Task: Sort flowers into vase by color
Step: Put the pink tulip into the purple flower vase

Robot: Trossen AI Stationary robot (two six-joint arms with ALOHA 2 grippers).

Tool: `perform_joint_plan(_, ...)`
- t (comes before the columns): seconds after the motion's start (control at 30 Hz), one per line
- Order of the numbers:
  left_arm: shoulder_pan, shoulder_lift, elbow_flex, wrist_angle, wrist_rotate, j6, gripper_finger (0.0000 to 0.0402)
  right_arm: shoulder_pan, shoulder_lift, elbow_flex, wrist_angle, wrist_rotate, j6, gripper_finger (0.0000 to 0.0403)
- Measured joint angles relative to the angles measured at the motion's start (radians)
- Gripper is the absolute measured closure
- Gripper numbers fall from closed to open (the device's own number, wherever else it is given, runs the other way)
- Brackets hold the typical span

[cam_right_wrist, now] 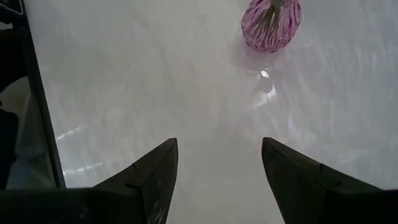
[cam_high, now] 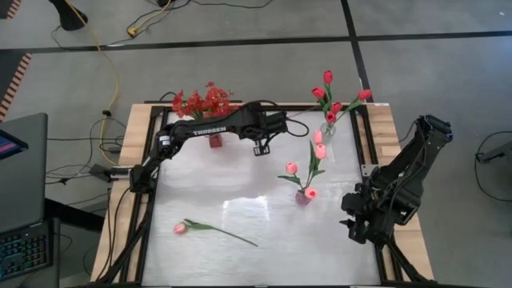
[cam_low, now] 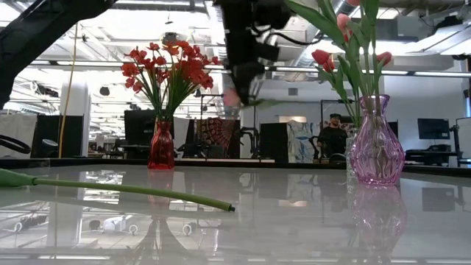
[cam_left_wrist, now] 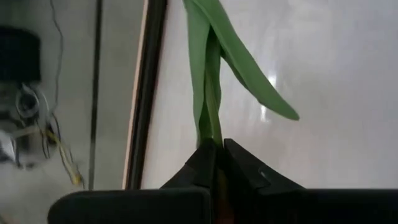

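Three vases being counted (red (cam_high: 214, 141), clear (cam_high: 328, 130), pink (cam_high: 303, 197)), one pink tulip (cam_high: 181, 228) lying loose, a green stem (cam_left_wrist: 209, 93) being pinched by the left gripper (cam_left_wrist: 216, 163), right gripper (cam_right_wrist: 217, 165) being held spread.

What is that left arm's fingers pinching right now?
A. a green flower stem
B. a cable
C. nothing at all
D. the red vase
A: the left wrist view shows the left arm's fingers shut on a green flower stem with long leaves, held above the table.
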Motion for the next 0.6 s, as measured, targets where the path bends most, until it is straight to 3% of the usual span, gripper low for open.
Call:
perform_joint_plan(0.2,-0.026,-0.002,0.127,-0.303,0.046,-0.125,0.0397,-0.016,0.0,0.0,0.0,0.0,-0.033,0.0143)
perform_joint_plan(0.4,-0.084,-0.031,0.132,-0.29,0.41,-0.093,0.0397,-0.018,0.0,0.0,0.013,0.0,-0.089,0.0143)
perform_joint_plan(0.6,-0.153,-0.05,0.127,-0.291,0.556,-0.166,0.0397,-0.013,0.0,0.0,0.045,-0.018,-0.151,0.0143)
